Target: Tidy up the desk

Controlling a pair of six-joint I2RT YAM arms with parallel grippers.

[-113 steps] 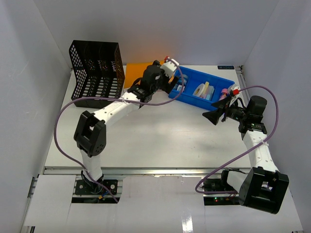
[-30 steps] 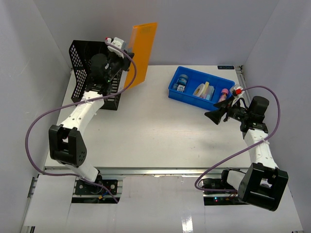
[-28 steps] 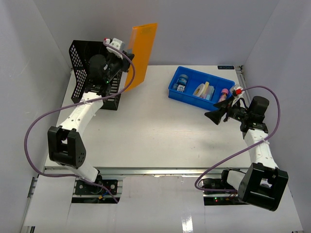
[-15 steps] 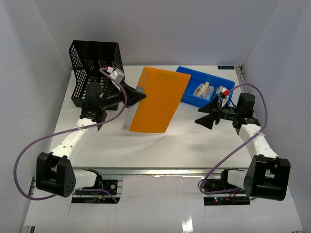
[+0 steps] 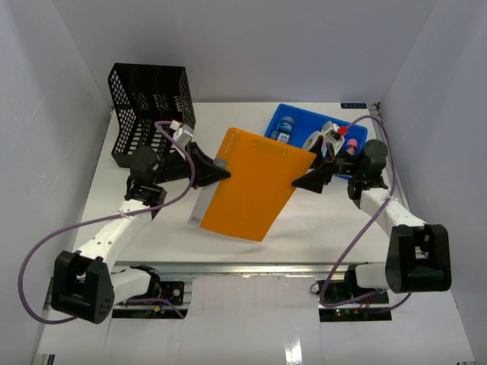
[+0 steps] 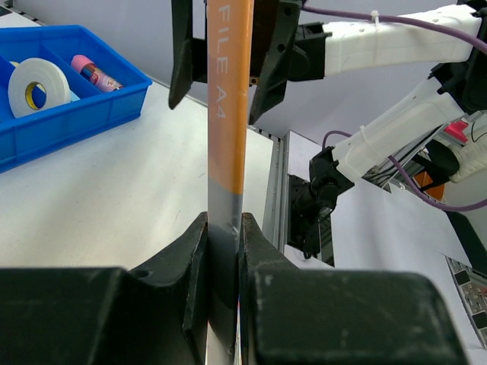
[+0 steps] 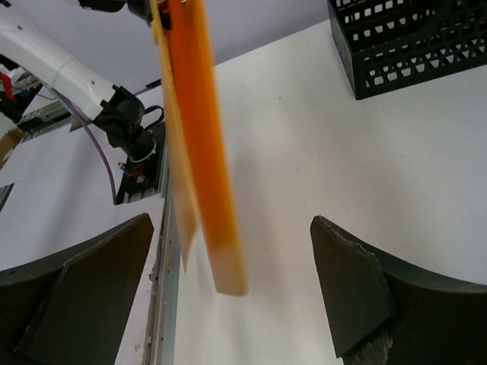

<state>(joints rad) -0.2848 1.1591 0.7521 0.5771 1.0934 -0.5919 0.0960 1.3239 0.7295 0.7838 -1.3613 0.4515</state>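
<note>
L pincer (image 6: 224,232) clamps folder (image 6: 229,114); label (image 6: 228,42) cut off.

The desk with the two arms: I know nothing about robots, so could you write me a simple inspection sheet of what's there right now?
Surface: white desk, with a metal rail along its near edge.
Job's things: orange folder, lifted off the desk and tilted.
Clutter: black mesh basket at the far left; blue tray at the far right holding a tape roll and small containers.
Grippers: left gripper is shut on the folder's grey spine; right gripper is open, with a finger on either side of the folder's opposite edge.
Cables: purple cables loop along both arms.
Surroundings: white walls on three sides.
</note>
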